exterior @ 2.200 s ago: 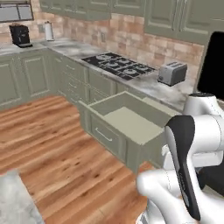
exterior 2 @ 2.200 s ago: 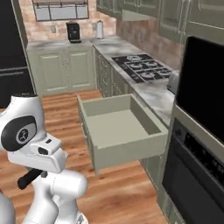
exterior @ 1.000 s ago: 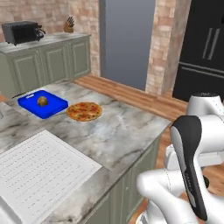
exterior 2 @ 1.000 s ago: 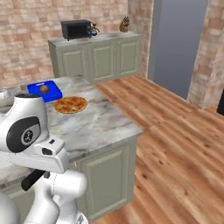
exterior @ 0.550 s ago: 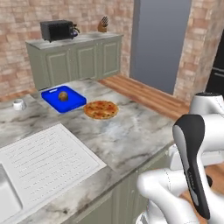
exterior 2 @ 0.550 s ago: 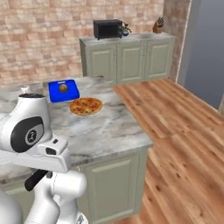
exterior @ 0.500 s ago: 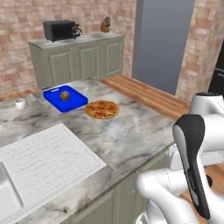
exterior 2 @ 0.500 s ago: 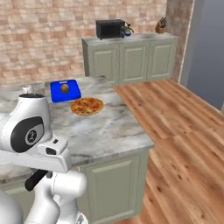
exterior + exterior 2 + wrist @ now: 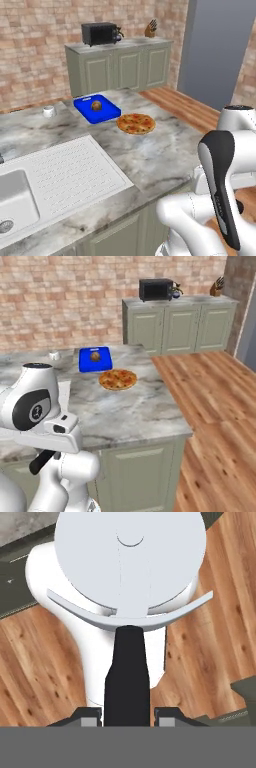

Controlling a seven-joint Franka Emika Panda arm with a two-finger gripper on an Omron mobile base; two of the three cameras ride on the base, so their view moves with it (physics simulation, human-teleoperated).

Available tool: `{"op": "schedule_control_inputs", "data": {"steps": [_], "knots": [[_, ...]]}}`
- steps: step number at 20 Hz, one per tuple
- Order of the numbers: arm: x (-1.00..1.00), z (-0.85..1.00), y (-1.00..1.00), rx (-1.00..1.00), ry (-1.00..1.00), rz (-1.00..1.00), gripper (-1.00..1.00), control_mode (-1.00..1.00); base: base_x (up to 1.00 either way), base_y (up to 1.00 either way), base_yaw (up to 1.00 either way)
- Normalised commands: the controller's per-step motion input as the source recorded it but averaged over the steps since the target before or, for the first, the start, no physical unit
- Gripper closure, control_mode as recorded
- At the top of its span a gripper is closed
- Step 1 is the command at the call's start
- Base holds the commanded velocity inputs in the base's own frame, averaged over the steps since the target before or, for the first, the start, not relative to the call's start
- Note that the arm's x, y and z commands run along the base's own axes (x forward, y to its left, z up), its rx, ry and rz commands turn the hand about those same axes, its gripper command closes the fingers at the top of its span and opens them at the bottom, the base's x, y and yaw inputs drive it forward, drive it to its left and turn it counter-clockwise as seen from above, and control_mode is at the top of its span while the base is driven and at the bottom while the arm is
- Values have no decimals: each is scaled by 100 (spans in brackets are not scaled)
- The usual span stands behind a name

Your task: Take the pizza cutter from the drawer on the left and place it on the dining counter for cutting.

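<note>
In the hand view my gripper (image 9: pixel 127 716) is shut on the pizza cutter (image 9: pixel 127 672). Its black handle runs up from between the two fingertips (image 9: pixel 90 716), and its pale silver wheel fills the top of that view. Wooden floor lies beneath it. The dining counter (image 9: pixel 165 150), grey-white veined marble over olive-beige cabinets, stretches in front of the base. From the other side the dining counter (image 9: pixel 130 411) ends in a corner towards me. The drawer is out of view.
On the counter lie a pizza (image 9: pixel 136 123) (image 9: pixel 118 379), a blue tray (image 9: pixel 96 107) (image 9: pixel 94 358) with a brown ball, and a small white cup (image 9: pixel 48 111). The white sink (image 9: pixel 15 205) and ribbed drainboard (image 9: pixel 70 175) are at the left. A microwave (image 9: pixel 100 33) sits on far cabinets.
The base has driven and turned, so the whole scene has shifted from the open drawer to the dining counter, which has swung across both views. The grip on the cutter is unchanged.
</note>
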Motion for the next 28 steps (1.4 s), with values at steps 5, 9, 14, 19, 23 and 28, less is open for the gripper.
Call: {"op": "schedule_control_inputs", "data": {"steps": [5, 9, 14, 19, 23, 28], "knots": [[0, 0, 0, 0, 0, 0, 100, 100, 57, 64, 17], [0, 0, 0, 0, 0, 0, 100, 100, 63, 45, 42], [0, 0, 0, 0, 0, 0, 100, 100, 27, 17, 32], [0, 0, 0, 0, 0, 0, 100, 100, 9, 0, 3], [37, 0, 3, 0, 0, 3, 100, -100, 22, 0, 0], [100, 2, 8, 0, 0, 22, 100, -100, 0, 0, 0]]}}
